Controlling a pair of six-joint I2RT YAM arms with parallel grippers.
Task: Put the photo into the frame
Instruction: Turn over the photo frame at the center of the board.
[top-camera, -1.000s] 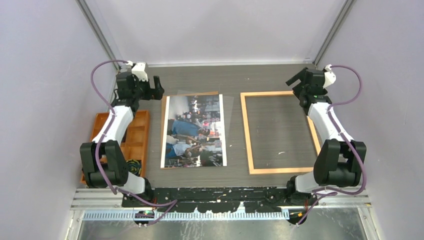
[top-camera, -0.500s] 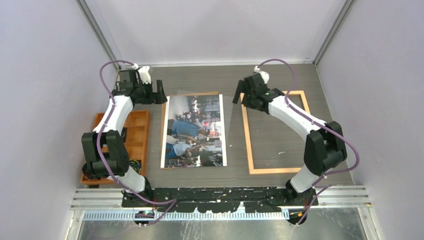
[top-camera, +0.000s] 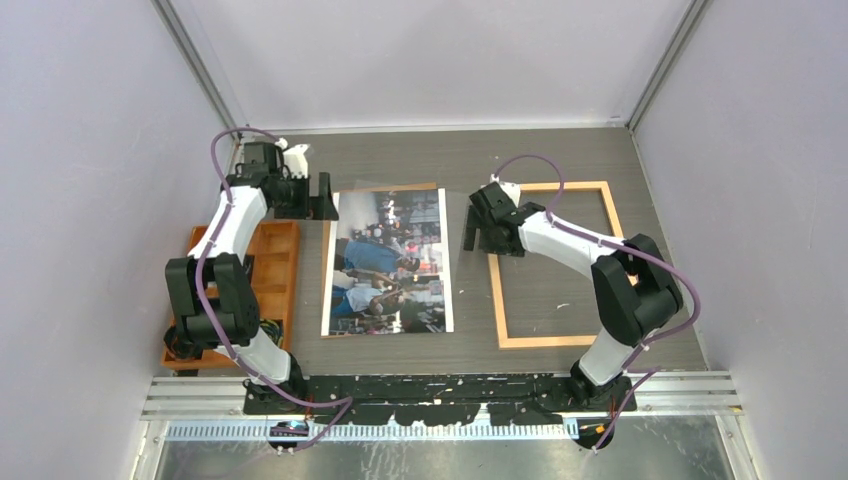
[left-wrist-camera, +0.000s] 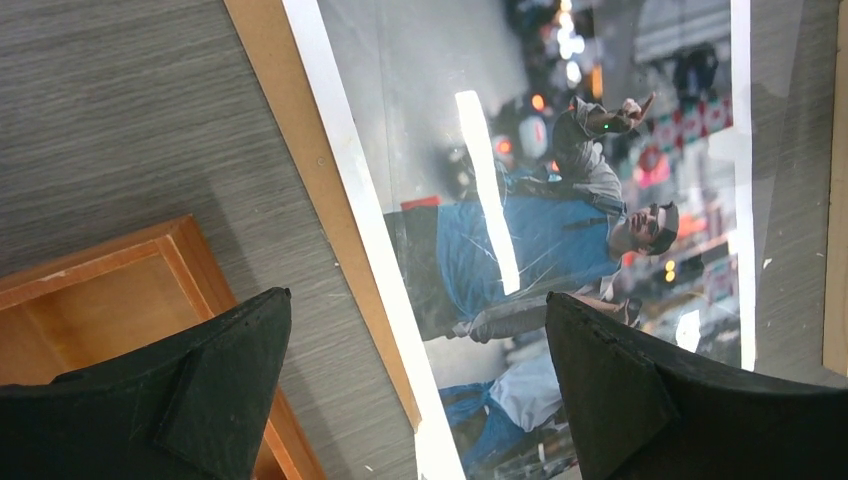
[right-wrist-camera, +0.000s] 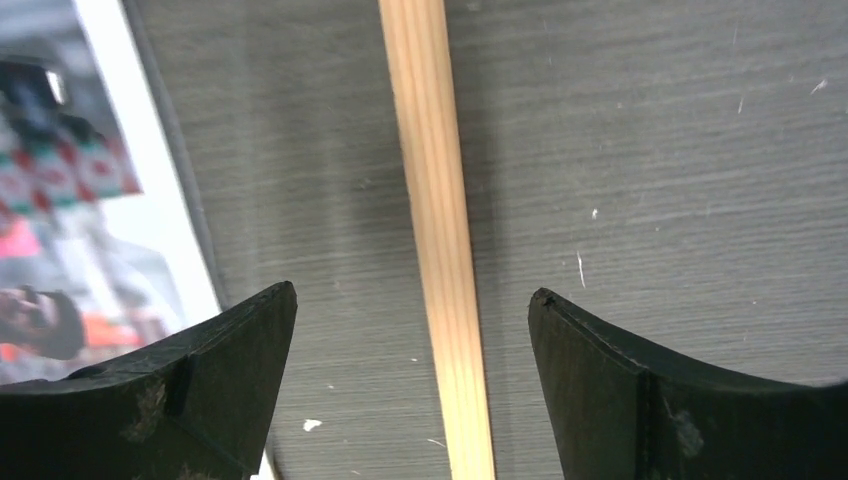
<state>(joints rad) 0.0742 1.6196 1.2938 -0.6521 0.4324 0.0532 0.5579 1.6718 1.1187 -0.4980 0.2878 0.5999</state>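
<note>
The colourful crowd-scene paper photo (top-camera: 388, 262) lies flat just left of the thin light-orange wooden frame (top-camera: 545, 341). Both have their long axes running near to far. The right gripper (top-camera: 483, 240) is nearer, over the gap between them, jaws wide and empty (the frame's left strip runs between them). The left gripper (top-camera: 325, 197), also wide and empty, hovers at the photo's far-left corner. A clear plastic sheet (top-camera: 458, 215) seemingly covers the photo, with a brown backing board (left-wrist-camera: 300, 130) beneath. An orange compartment tray (top-camera: 272, 270) sits left.
</note>
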